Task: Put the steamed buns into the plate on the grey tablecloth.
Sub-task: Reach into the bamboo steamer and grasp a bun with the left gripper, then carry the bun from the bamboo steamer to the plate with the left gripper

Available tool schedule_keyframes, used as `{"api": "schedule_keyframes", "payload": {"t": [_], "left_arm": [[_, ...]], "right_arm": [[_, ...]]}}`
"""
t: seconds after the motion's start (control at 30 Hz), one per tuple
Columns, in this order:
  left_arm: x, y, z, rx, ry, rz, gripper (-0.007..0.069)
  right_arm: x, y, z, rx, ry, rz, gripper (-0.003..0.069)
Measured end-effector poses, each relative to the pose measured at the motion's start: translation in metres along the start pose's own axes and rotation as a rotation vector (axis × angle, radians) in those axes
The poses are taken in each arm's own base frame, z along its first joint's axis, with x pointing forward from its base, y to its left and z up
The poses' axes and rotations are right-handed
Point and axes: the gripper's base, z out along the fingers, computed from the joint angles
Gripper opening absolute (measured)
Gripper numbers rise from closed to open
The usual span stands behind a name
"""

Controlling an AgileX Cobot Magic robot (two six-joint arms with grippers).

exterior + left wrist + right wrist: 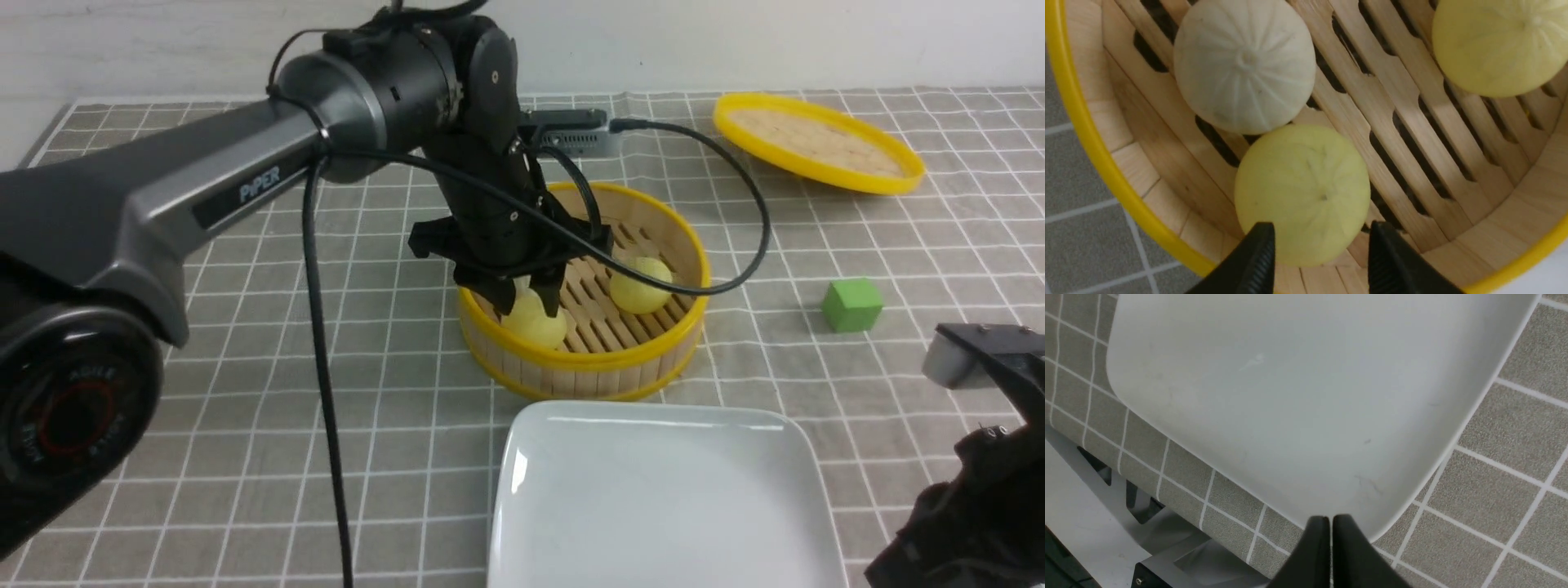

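Three steamed buns lie in a round bamboo steamer [588, 359]. In the left wrist view they are one off-white bun [1245, 65] and two pale yellow buns [1302, 192] [1498, 45]. My left gripper [526, 306] [1323, 241] is open, lowered into the steamer, with its fingers either side of the near yellow bun [535, 325]. The other yellow bun [641, 284] sits to the right; the off-white one is hidden behind the gripper in the front view. The white square plate [653, 490] [1310, 396] lies in front on the grey tablecloth [245, 408]. My right gripper [1331, 522] is shut and empty above the plate's corner.
The yellow-rimmed lid [816, 143] lies at the back right. A green cube [851, 305] sits to the right of the steamer. The right arm [980, 490] is at the near right edge. The cloth's front edge and the table frame [1147, 506] show in the right wrist view.
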Motion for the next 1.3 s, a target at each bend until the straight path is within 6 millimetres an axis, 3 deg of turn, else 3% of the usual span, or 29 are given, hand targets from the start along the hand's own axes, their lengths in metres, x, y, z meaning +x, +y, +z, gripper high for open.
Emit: {"api": "schedule_keyframes", "payload": {"t": [0.27,0.33,0.37,0.43,0.47,0.63,0.73,0.77,0.8,0.83,0.9,1.03,1.13,1.3], "left_arm": [[-0.001,0.003,0.024,-0.023,0.010,0.008,0.0321],[-0.002,0.004,0.025,-0.034,0.006,0.011,0.0232],[-0.002,0.004,0.025,-0.037,0.005,0.011,0.0222],[-0.002,0.005,0.024,-0.051,-0.003,0.019,0.0083],[-0.002,0.005,0.023,-0.054,-0.002,0.021,0.0054],[0.000,0.000,0.005,-0.053,0.001,0.028,0.0020],[0.006,-0.014,-0.043,-0.024,-0.053,0.064,0.0020],[0.010,-0.021,-0.068,-0.008,-0.088,0.086,0.0020],[0.011,-0.023,-0.072,-0.004,-0.096,0.089,0.0020],[0.019,-0.033,-0.111,0.022,-0.169,0.127,0.0020],[0.034,-0.044,-0.150,0.038,-0.227,0.176,0.0020],[0.072,-0.063,-0.187,0.035,-0.225,0.277,0.0020],[0.104,-0.080,-0.181,0.028,-0.163,0.343,0.0022],[0.147,-0.098,-0.129,0.015,-0.070,0.366,0.0022]], "right_arm": [[0.000,0.000,0.000,-0.005,-0.003,0.003,0.0039],[0.000,0.000,0.000,-0.005,-0.004,0.003,0.0044],[0.000,0.000,0.000,-0.005,-0.004,0.003,0.0045],[0.000,0.000,0.000,-0.005,-0.004,0.003,0.0050],[0.000,0.000,0.000,-0.005,-0.003,0.003,0.0052],[0.000,0.000,0.000,-0.005,-0.003,0.003,0.0057],[0.000,0.000,0.000,-0.005,-0.003,0.003,0.0062],[0.000,0.000,0.000,-0.005,-0.003,0.003,0.0064],[0.000,0.000,0.000,-0.005,-0.003,0.003,0.0064],[0.000,0.000,0.000,-0.005,-0.003,0.003,0.0067],[0.000,0.000,0.000,-0.005,-0.003,0.001,0.0071],[0.000,0.000,0.000,-0.005,-0.004,0.001,0.0076],[0.000,0.000,0.000,-0.005,-0.004,0.001,0.0080],[0.000,0.000,0.000,-0.005,-0.004,0.002,0.0087]]}}
